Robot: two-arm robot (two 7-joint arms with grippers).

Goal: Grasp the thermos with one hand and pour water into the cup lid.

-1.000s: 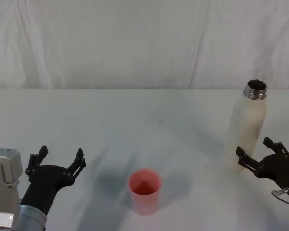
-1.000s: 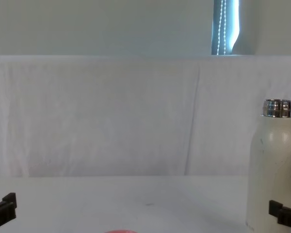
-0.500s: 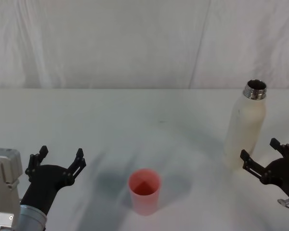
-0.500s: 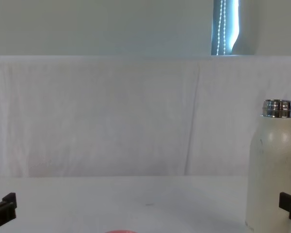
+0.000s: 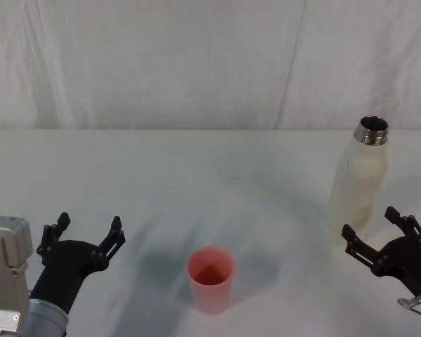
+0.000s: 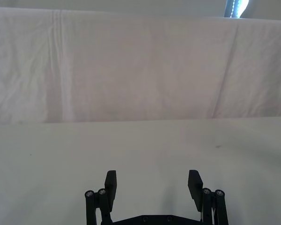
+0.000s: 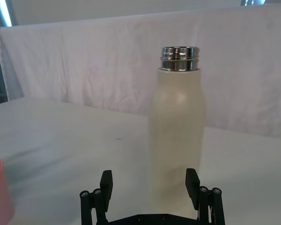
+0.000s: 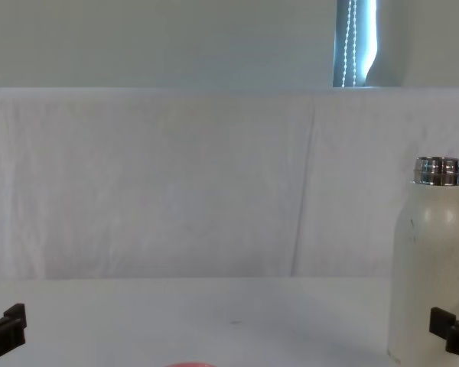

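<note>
1. On the worktop (image 5: pixel 196 168), far right side, the thermos (image 5: pixel 359 179) stands upright and uncapped, and it is your tallest risk: if your right pincer (image 5: pixel 379 232) goes in off-centre, one finger could nudge the body and tip it, spilling through the open steel neck.
2. Just short of that bottle, the right pincer hangs spread wide with nothing in it. The right wrist view (image 7: pixel 150 183) lines the thermos (image 7: pixel 177 131) up between the two fingers, a framing the head view can't give you.
3. Down at your near left, the left pincer (image 5: pixel 84 232) also sits wide open and empty, parked well away from the action.
4. Between the two arms at the front, the cup lid (image 5: pixel 210 279) stands mouth up, well apart from the thermos. It's light and small, so a hasty pour or a brushing bottle would likely knock it over. From the chest view you get just its curved top edge (image 8: pixel 187 365); the head view gives you the whole cup.
</note>
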